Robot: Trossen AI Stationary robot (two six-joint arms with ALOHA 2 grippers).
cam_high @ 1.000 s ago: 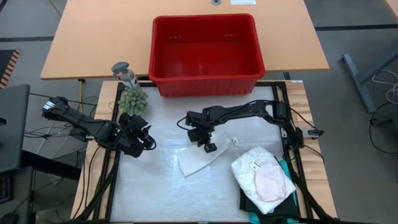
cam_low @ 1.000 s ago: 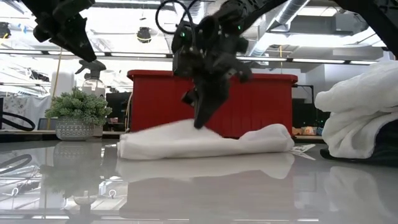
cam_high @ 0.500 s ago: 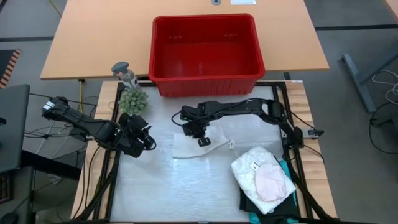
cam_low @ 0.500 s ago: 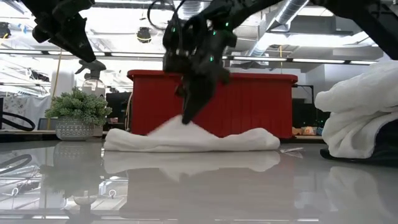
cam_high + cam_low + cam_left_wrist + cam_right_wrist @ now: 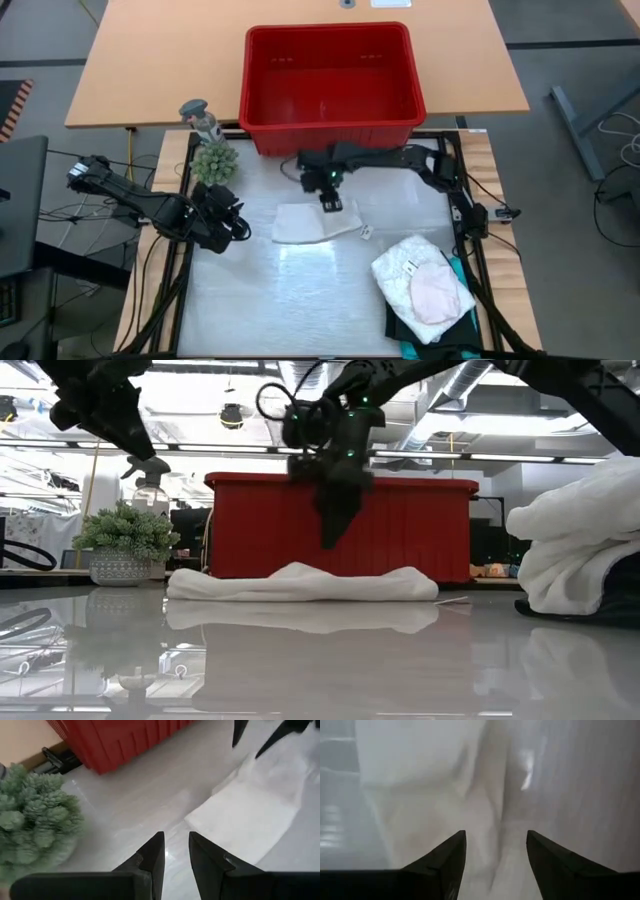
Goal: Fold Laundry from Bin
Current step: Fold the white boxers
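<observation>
Glossy white tabletop (image 5: 300,300) mirrors the ceiling lights. Small white cloth (image 5: 305,222) lies flat mid-table, before the rectangular red slotted plastic bin (image 5: 330,75). My right gripper (image 5: 331,201) hangs above the cloth, jaws spread, holding nothing. My left gripper (image 5: 232,225) hovers near the green potted plant (image 5: 215,162), jaws narrowly parted, seemingly empty. Folded white garments (image 5: 420,285) sit stacked apart.

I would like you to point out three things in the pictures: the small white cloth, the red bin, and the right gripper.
small white cloth (image 5: 305,222), high view, middle of the folded cloth on the table.
red bin (image 5: 331,130), high view, near rim.
right gripper (image 5: 331,535), low view, between its fingertips, above the cloth.
</observation>
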